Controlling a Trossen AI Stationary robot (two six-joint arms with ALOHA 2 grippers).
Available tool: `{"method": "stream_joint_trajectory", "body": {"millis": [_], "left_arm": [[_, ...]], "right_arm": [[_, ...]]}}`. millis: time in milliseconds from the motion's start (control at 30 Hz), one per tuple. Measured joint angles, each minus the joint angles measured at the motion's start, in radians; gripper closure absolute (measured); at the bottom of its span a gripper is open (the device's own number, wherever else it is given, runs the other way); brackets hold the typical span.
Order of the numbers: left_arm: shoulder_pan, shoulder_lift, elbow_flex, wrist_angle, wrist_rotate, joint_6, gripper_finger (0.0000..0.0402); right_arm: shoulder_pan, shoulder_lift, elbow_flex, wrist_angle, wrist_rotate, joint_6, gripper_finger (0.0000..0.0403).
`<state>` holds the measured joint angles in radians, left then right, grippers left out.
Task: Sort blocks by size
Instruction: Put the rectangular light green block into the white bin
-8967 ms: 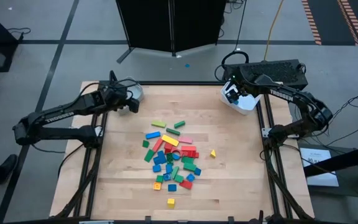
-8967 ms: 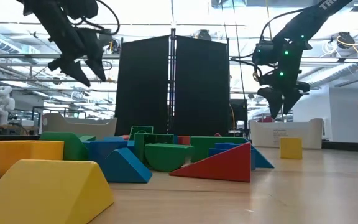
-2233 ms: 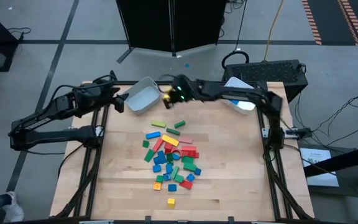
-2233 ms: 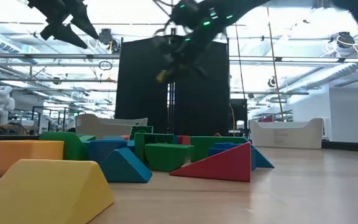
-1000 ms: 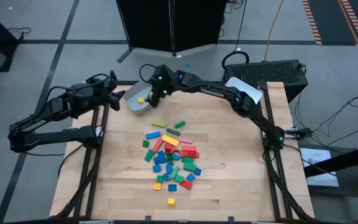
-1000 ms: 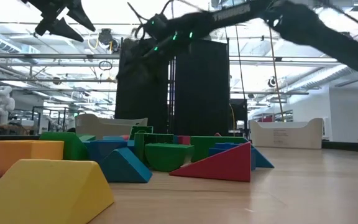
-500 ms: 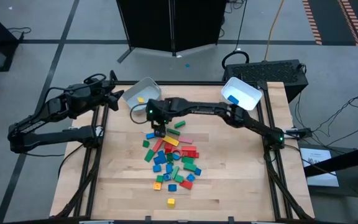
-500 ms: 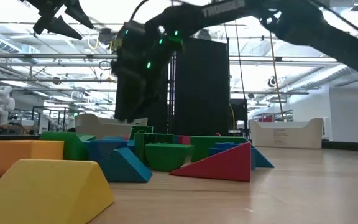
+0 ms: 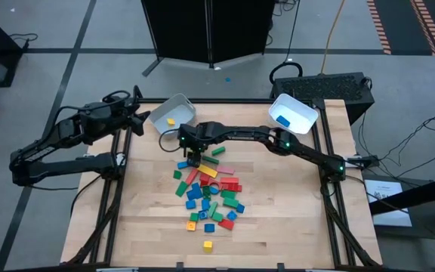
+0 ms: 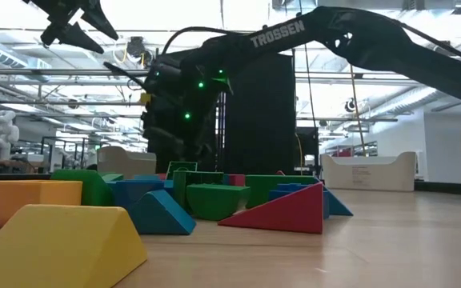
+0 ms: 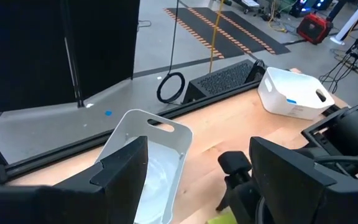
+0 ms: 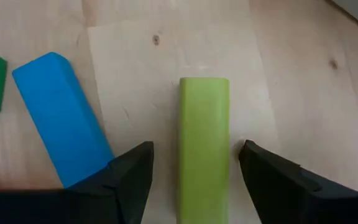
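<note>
The blocks lie in a loose pile of red, blue, green and yellow pieces in the middle of the table. My right gripper is low at the pile's far end, open. In the right wrist view its fingers stand on either side of a lime green bar that lies flat on the wood, with gaps on both sides. A blue bar lies beside it. My left gripper is open and empty, raised by the left white bin.
The left bin holds a yellow block. The right white bin at the far right corner holds a blue block. A lone yellow block lies near the front edge. Bare wood surrounds the pile.
My right gripper has gone from above the right bin toward the table's near edge and down, onto the far end of the pile, and now stands over the lime green bar. The yellow block has gone from the table into the left bin.
</note>
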<state>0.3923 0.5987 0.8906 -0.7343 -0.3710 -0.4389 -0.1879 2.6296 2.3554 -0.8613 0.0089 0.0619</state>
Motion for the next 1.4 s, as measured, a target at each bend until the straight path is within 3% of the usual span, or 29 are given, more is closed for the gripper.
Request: {"method": "stream_joint_trajectory", "body": {"millis": [67,200,233,567,767,1033,1200,1400], "left_arm": [[0.0,0.0,0.0,-0.012,0.0,-0.001,0.012],[0.0,0.0,0.0,-0.012,0.0,-0.001,0.012],[0.0,0.0,0.0,-0.011,0.0,-0.001,0.012],[0.0,-0.002,0.0,-0.011,0.0,-0.001,0.012],[0.0,-0.004,0.0,-0.008,-0.001,0.0,0.012],[0.0,-0.005,0.0,-0.009,-0.005,0.0,0.012],[0.0,-0.009,0.0,-0.015,-0.005,0.0,0.012],[0.0,-0.019,0.0,-0.022,-0.013,0.0,0.012]], "right_arm": [[0.001,0.004,0.001,-0.011,0.024,0.032,0.0205],[-0.002,0.005,0.002,-0.026,0.036,0.058,0.0321],[-0.005,0.005,0.002,-0.031,0.034,0.063,0.0329],[-0.024,-0.085,-0.005,-0.141,0.039,0.118,0.0327],[-0.106,-0.338,0.004,-0.391,0.206,0.031,0.0327],[-0.31,-0.549,-0.009,-0.715,0.367,0.053,0.0327],[-0.408,-0.733,-0.252,-0.658,0.338,0.083,0.0327],[-0.506,-1.02,-0.777,-0.392,0.28,0.203,0.0327]]}}
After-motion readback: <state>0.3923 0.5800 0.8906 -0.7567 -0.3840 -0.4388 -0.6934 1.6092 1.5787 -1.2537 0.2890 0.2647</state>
